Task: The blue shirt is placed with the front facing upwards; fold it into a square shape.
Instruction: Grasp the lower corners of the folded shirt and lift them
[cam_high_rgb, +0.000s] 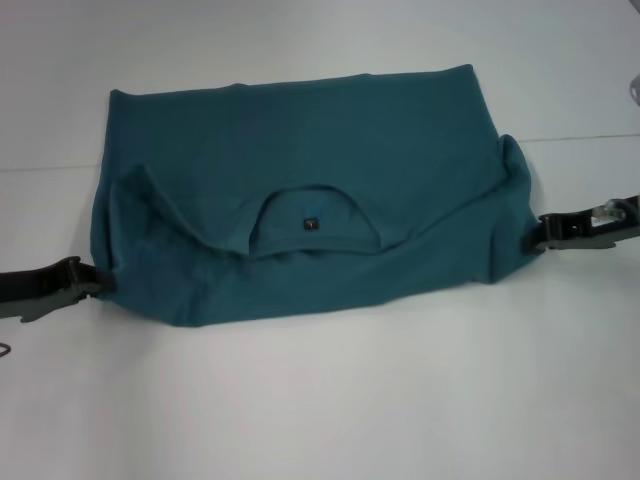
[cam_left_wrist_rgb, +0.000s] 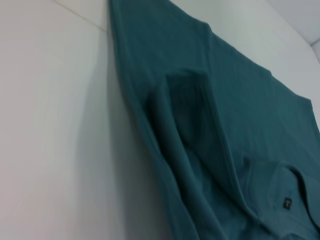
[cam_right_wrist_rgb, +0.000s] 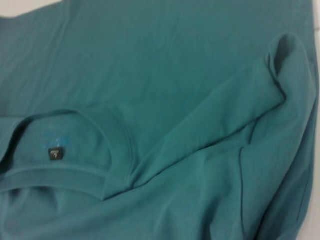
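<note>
Table (cam_high_rgb: 320, 400): white, bare around the cloth.
Blue shirt (cam_high_rgb: 300, 150): lies mid-table, folded across, collar (cam_high_rgb: 312, 245) and neck tag (cam_high_rgb: 311, 224) facing up on the near layer.
My left gripper (cam_high_rgb: 92, 280): at the shirt's left edge; grip unclear.
My right gripper (cam_high_rgb: 535, 233): at the right edge, where cloth bunches; grip unclear.

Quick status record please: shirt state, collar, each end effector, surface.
shirt: the blue shirt folded across into a wide band, not yet square
collar: round neckline with dark neck tag, on top, near edge
left end effector: at the shirt's left edge, low on the table
right end effector: at the shirt's right edge, where the cloth bunches up
surface: white table
</note>
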